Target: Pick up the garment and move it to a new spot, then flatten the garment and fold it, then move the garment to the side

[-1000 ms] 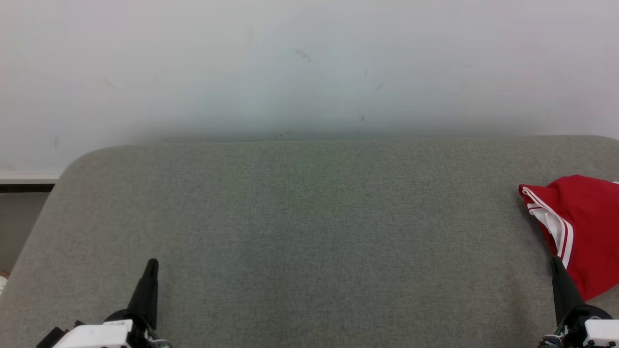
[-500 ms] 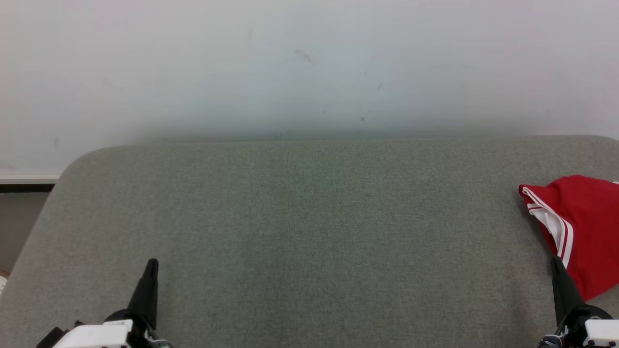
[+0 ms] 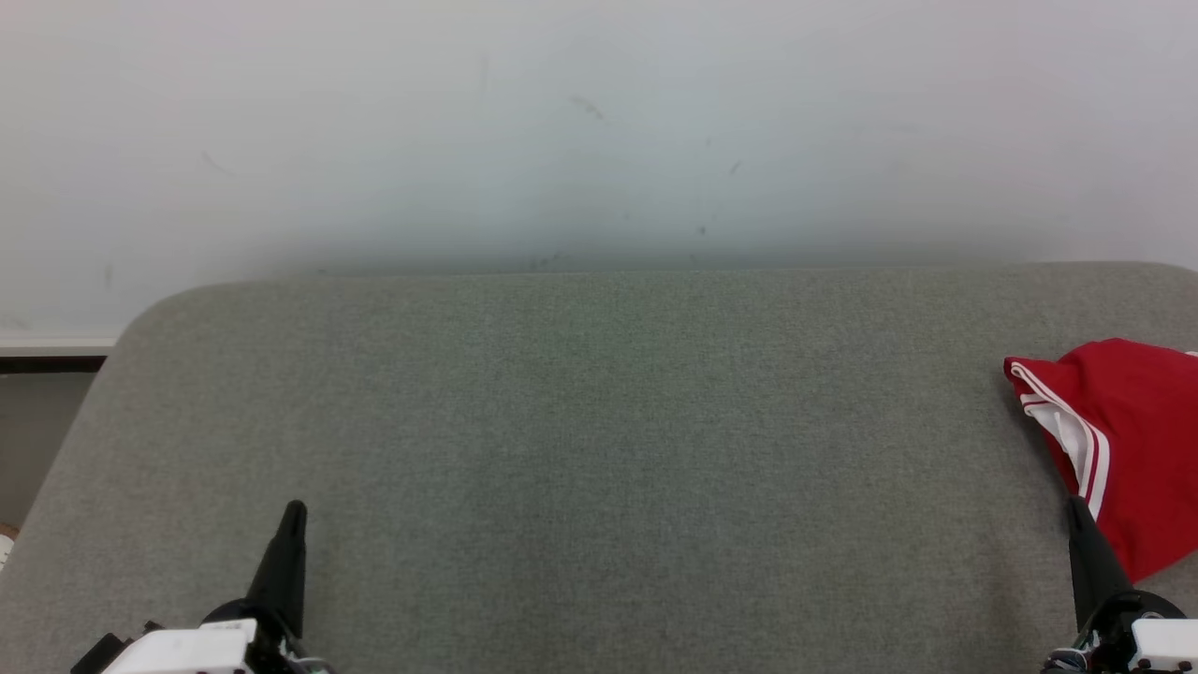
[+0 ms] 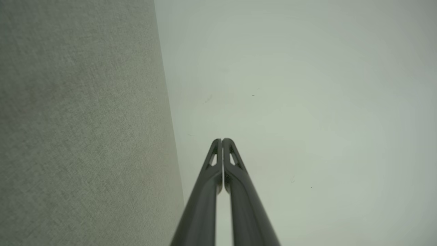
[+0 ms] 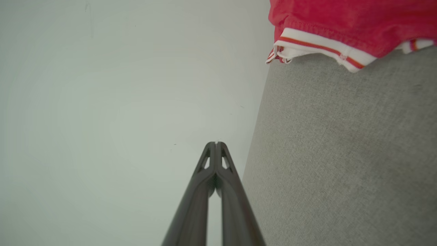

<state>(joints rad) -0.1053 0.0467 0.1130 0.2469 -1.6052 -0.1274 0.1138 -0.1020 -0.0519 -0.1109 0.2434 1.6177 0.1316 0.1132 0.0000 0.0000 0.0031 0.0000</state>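
— Item?
— Garment [image 3: 1123, 440]: red, white-striped trim, crumpled, at the grey pad's [image 3: 599, 449] right edge.
— Grippers?
— Left gripper [image 3: 295, 513], right gripper [image 3: 1077, 507]: fingers pressed together, both empty; the right is beside the garment.

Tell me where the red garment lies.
In the head view the red garment lies at the far right of the grey padded surface, just beyond the right gripper.

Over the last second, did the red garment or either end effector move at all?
Nothing visibly changed. The red garment stays at the right edge of the table; the left end effector and right end effector stay shut and empty near the front.
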